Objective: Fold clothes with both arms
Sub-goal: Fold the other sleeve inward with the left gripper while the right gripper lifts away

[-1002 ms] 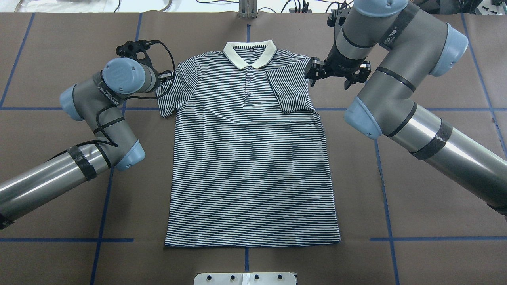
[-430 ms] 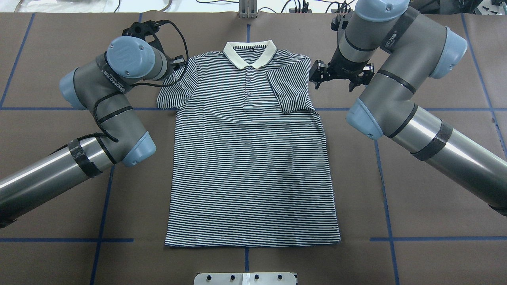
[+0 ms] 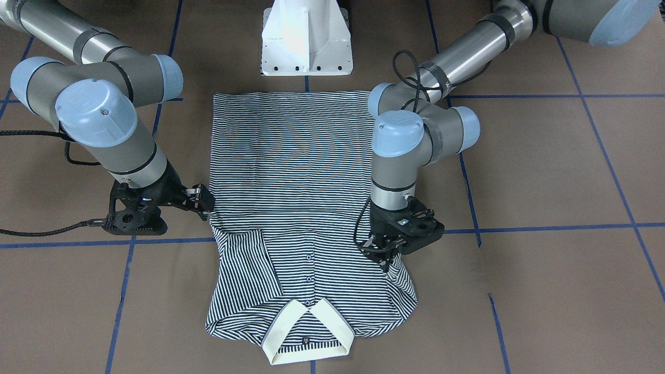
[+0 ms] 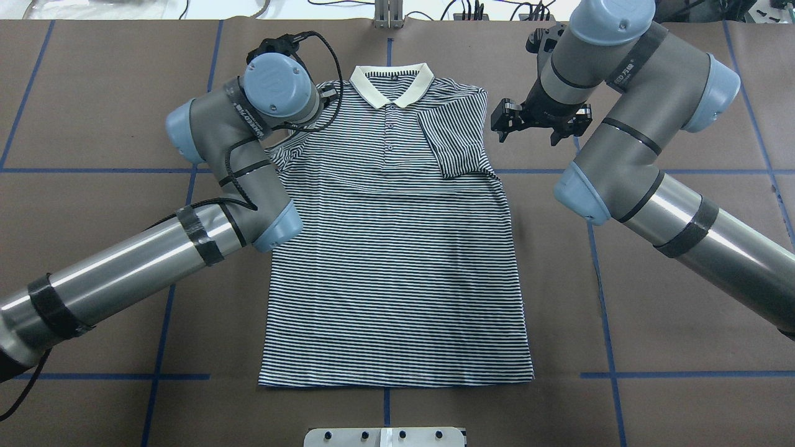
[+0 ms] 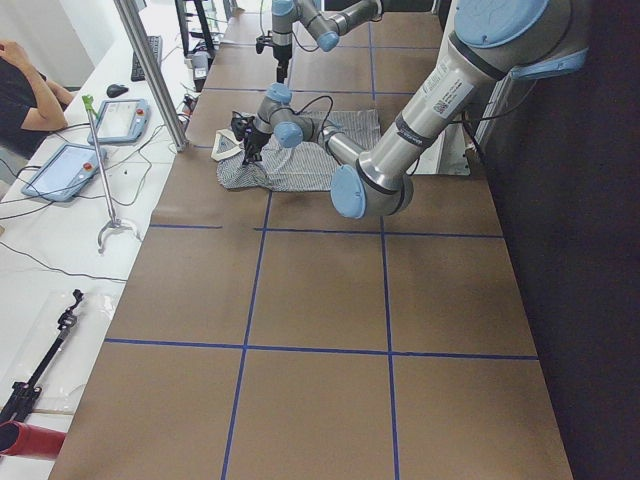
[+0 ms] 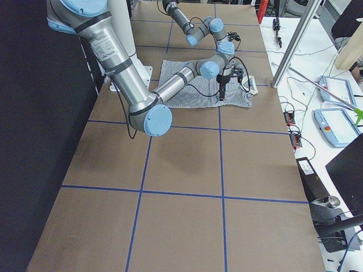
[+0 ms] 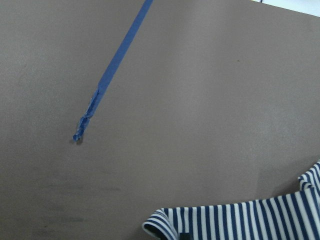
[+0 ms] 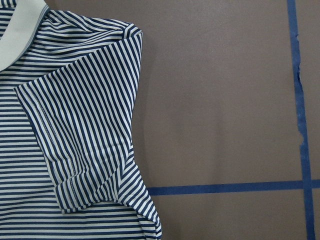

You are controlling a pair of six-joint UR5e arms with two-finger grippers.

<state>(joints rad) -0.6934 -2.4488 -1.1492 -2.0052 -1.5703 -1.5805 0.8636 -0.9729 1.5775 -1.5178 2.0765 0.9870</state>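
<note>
Overhead exterior: sleeve [image 4: 295, 148] of shirt [image 4: 397, 261] at ten o'clock is pinched by left claw [image 3: 386, 264], right claw [image 3: 203, 200] released; thin pinch could be lost.

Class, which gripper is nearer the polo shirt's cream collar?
Left. The left gripper pinches the sleeve beside the collar; the right gripper sits just outside the polo shirt's opposite edge.

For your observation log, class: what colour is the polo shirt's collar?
The polo shirt's collar is plain cream; the overhead exterior view shows it best.
</note>
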